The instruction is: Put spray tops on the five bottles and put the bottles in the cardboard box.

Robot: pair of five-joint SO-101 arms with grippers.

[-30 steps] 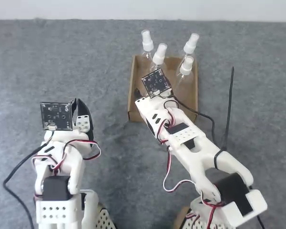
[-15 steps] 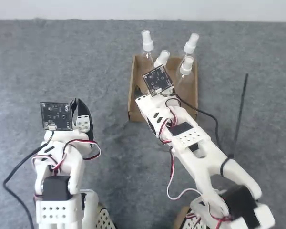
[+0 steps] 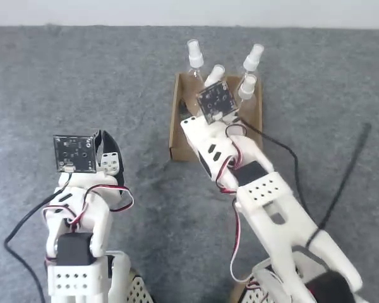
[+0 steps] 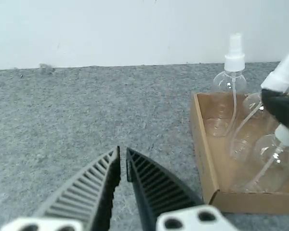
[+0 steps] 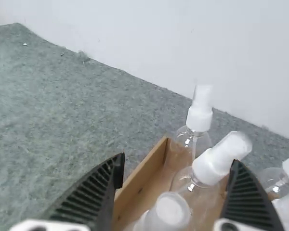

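Observation:
The cardboard box (image 3: 177,120) lies at the table's far middle with clear bottles standing in it, each with a white spray top: (image 3: 194,53), (image 3: 253,57), (image 3: 246,87), and one leaning (image 3: 213,74). My right gripper (image 5: 178,163) hangs open over the box, its fingers (image 5: 98,190) spread wide on either side of a white-capped bottle (image 5: 171,209) and the leaning spray top (image 5: 221,156); I cannot tell if they touch. My left gripper (image 4: 123,156) is shut on nothing, held well above the carpet left of the box (image 4: 204,144).
Grey carpet (image 3: 82,82) covers the table up to a white wall at the back. A black cable (image 3: 347,170) trails to the right of the right arm. There is bare carpet to the left of the box and in front of it.
The right arm has risen over the box, its wrist now covering more of the leaning bottle. The cable has swung right. The left arm has not moved.

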